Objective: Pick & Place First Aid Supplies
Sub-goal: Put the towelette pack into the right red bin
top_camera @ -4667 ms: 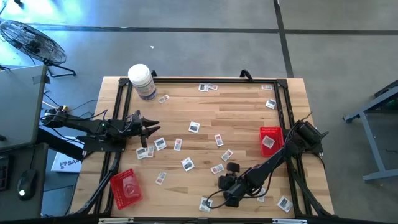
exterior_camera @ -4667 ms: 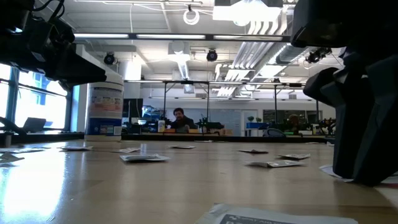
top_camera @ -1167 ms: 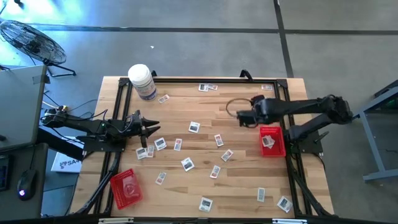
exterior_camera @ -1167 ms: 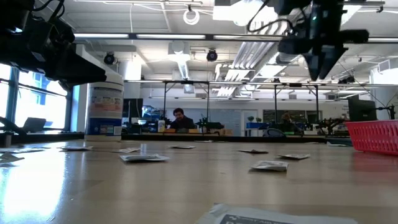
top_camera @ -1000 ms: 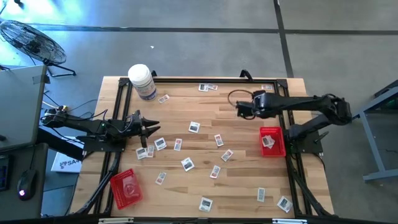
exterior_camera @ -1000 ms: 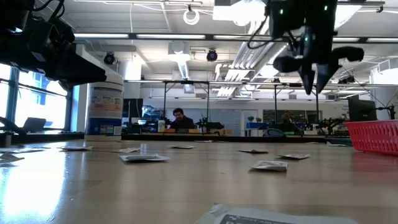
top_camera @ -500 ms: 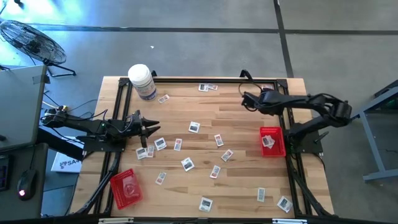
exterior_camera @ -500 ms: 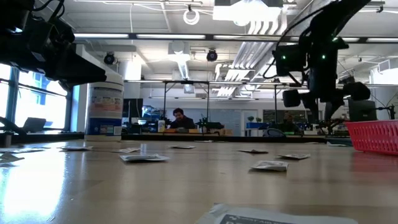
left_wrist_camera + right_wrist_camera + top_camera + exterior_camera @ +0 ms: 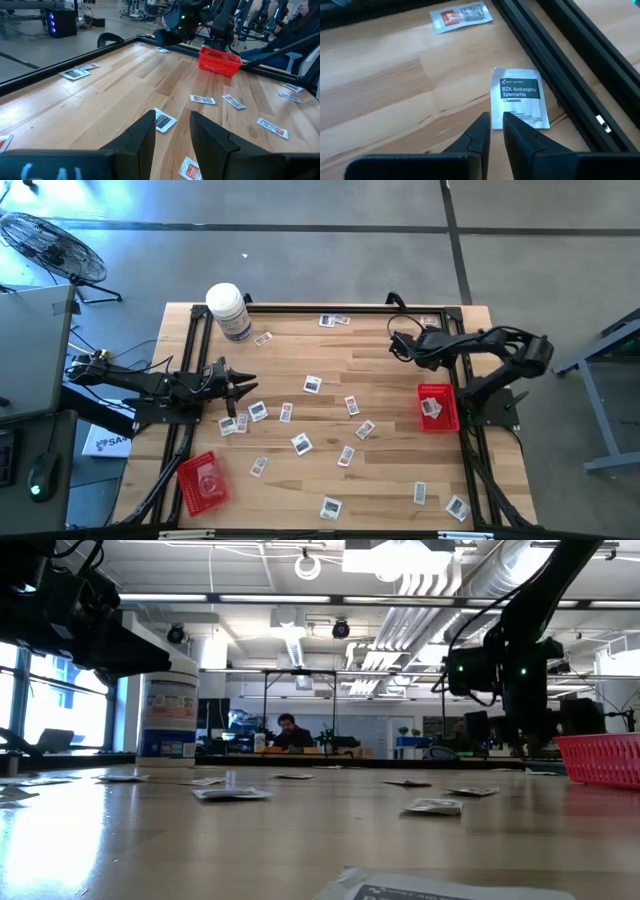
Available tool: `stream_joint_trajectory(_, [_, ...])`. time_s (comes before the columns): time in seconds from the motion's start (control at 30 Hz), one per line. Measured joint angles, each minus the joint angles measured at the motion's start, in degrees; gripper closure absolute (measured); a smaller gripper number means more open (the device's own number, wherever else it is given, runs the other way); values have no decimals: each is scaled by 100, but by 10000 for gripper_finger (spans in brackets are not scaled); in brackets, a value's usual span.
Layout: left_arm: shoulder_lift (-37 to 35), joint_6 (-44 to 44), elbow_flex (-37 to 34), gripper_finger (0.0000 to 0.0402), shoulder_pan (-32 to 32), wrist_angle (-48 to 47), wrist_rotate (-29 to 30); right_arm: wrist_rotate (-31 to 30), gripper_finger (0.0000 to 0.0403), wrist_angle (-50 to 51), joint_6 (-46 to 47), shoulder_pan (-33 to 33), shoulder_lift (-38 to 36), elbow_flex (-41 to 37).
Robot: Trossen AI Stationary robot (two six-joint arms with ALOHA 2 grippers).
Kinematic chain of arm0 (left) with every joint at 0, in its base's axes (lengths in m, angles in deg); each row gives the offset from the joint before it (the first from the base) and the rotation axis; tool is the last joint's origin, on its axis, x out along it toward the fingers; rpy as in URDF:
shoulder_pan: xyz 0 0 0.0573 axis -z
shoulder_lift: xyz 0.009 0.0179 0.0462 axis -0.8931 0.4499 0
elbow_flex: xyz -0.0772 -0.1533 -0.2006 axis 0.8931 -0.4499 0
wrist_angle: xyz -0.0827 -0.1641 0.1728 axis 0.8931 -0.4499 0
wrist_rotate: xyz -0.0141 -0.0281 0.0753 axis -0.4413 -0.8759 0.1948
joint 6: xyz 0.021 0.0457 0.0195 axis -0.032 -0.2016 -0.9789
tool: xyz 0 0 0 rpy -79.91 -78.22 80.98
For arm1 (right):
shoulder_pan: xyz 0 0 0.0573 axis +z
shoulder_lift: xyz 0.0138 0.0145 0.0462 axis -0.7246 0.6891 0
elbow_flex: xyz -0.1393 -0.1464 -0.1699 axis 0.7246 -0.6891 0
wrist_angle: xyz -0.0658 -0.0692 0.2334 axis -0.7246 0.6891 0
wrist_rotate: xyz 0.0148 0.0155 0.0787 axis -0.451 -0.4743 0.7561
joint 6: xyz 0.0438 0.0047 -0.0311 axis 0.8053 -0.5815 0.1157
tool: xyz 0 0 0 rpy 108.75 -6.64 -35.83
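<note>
While the left gripper hangs over the worktop's left edge, about halfway along it, its fingers stand apart with a clear gap, holding nothing, a white packet lying just past them. Right gripper is down near the far right corner, just inside the black frame rail. Its fingers are narrow, almost together, nothing between them, tips at the near edge of an antiseptic towelette packet that lies flat against the rail. Can't tell if they touch it. A red-print packet lies beyond it.

First aid packets are scattered flat over most of the worktop, thickest around the middle, a few along the far edge and at the near right corner. One red tray at the right edge has two overlapping packets inside; another red tray sits at the near left corner. White jar stands upright at the far left corner.
</note>
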Motion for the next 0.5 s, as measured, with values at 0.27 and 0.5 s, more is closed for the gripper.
stream_joint_trajectory(0.27, [0, 1, 0, 283, 0, 0, 1, 83, 367, -497, 37, -244, 684, 4])
stream_joint_trajectory(0.5, [-1, 0, 0, 283, -1, 0, 0, 280, 373, -674, -195, -227, 712, 9])
